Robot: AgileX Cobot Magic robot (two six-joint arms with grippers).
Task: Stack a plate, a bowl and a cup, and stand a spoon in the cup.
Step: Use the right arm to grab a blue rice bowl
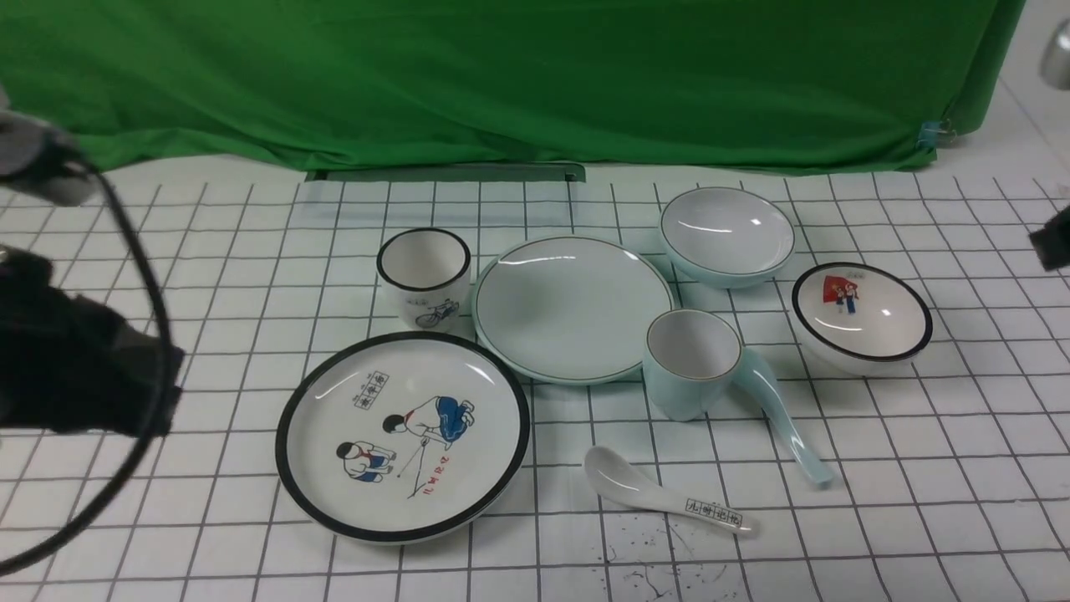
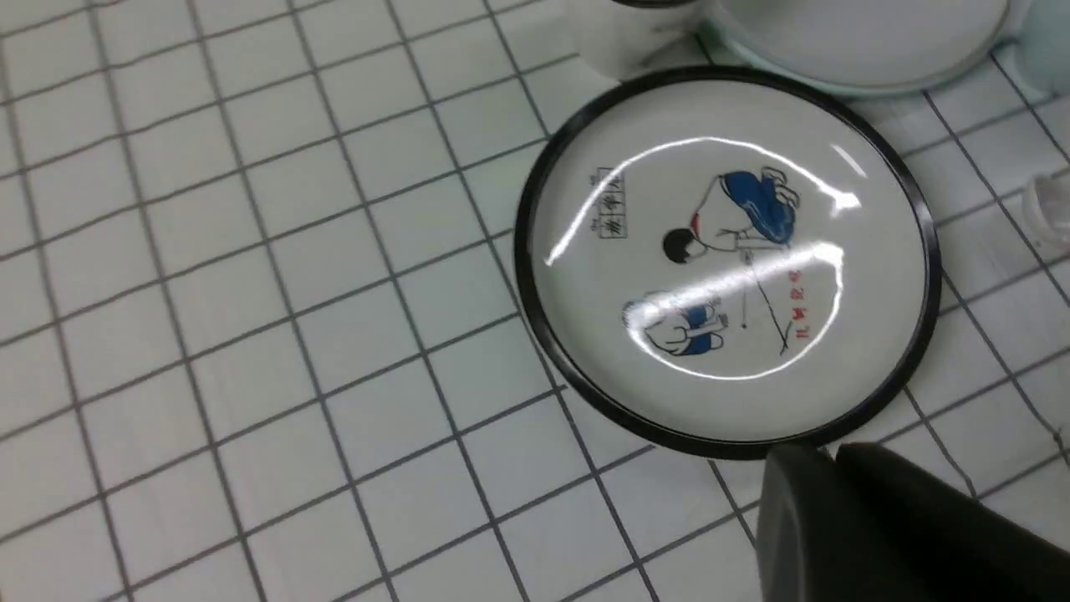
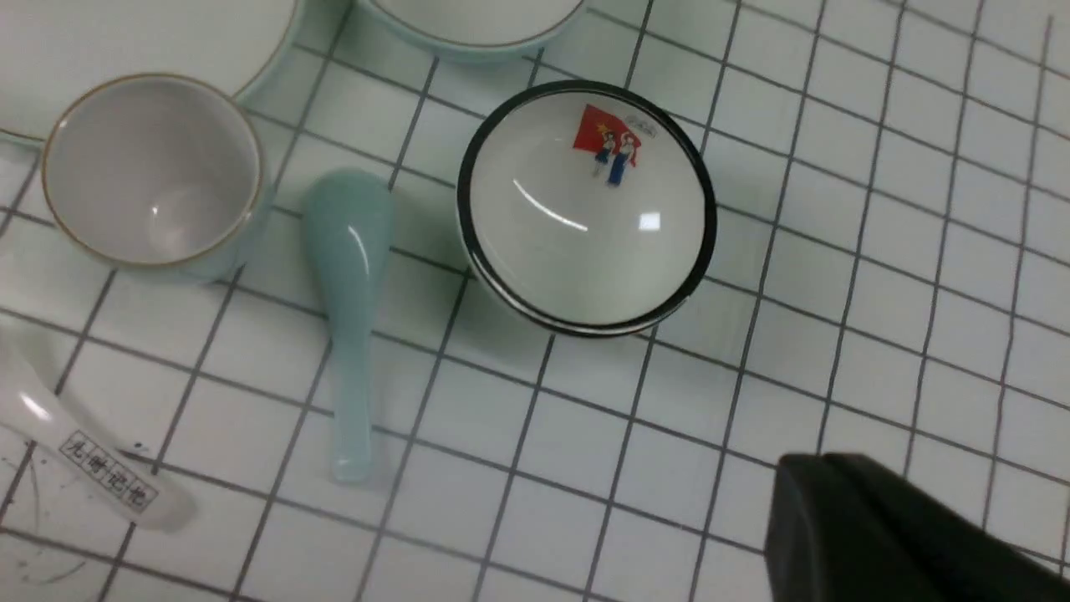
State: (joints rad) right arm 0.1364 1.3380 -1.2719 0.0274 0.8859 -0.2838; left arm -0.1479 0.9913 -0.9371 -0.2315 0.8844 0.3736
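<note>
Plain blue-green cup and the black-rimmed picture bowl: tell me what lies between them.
The blue-green spoon lies there, scoop end in the gap between the cup and the picture bowl. The right wrist view shows it best.

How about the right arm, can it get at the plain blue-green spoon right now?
Probably yes: the spoon lies flat, uncovered, on the right side, its handle clear; only the scoop is crowded by the cup and the picture bowl.

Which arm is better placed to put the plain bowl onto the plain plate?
Right. The bowl sits right of the plate, on the side of the right arm; the left arm is at the far left.
</note>
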